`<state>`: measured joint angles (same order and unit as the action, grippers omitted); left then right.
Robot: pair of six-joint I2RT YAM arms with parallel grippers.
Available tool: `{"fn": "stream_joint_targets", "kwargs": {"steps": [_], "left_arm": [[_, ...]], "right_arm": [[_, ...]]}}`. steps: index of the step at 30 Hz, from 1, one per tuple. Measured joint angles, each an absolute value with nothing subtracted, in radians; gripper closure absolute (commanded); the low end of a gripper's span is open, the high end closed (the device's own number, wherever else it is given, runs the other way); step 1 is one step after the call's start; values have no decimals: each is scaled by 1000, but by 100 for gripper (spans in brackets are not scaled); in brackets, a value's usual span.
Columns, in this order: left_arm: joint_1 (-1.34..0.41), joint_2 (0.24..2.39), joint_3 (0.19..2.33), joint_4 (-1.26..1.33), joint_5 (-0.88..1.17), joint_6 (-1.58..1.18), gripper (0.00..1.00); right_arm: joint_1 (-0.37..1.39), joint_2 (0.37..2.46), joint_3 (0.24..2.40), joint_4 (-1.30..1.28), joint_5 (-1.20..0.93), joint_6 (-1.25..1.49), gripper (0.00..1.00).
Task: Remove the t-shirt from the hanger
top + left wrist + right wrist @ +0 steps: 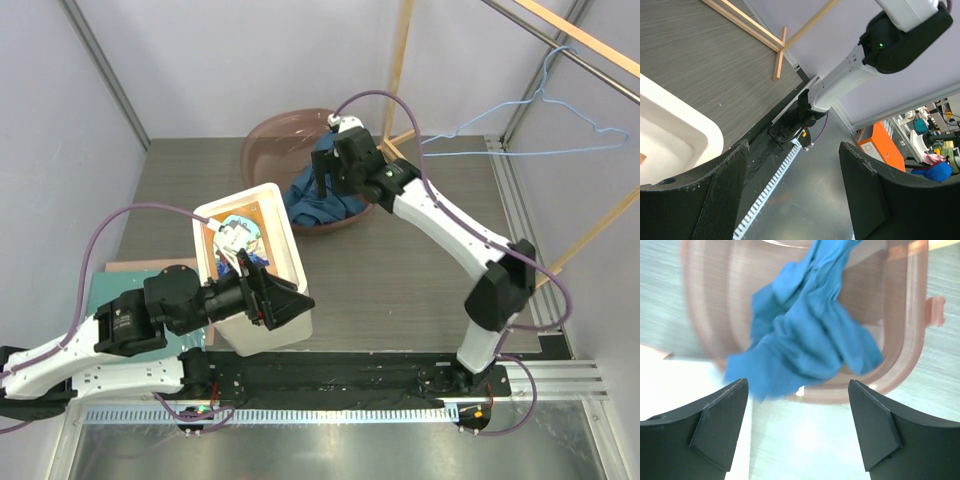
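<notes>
T-shirt (810,335) lies crumpled in basin (262,140) at far edge. Hanger (520,153) hangs bare over far-right corner. Right gripper (797,384) spread wide above shirt; left gripper (794,146) spread, near-left. Cloth likely light, limp: pinch a raised fold.

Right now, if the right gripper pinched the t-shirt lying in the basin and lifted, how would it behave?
Probably floppy: the t-shirt lies in crumpled folds, one edge draped over the basin rim, so it should sag from any pinch. Likely light, being thin cloth. The open right gripper might catch several layers.
</notes>
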<state>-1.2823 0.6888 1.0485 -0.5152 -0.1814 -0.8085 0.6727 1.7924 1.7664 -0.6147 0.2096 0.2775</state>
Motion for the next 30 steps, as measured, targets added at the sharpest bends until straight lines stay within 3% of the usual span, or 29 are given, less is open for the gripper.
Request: {"fn": "stream_joint_targets", "kwargs": {"steps": [10, 13, 14, 19, 30], "left_arm": [[-1282, 643, 967, -459, -142, -821, 27], [-1282, 617, 948, -444, -130, -830, 27], [-1282, 605, 939, -433, -129, -831, 27], [-1282, 565, 896, -385, -117, -837, 27], [-1282, 537, 805, -321, -86, -865, 24]], "right_arm": [[784, 1336, 1261, -506, 200, 393, 11], [788, 1176, 1110, -441, 193, 456, 7], [788, 1119, 1058, -418, 196, 481, 1], [788, 841, 830, -316, 215, 602, 0], [788, 506, 472, -202, 145, 835, 0]]}}
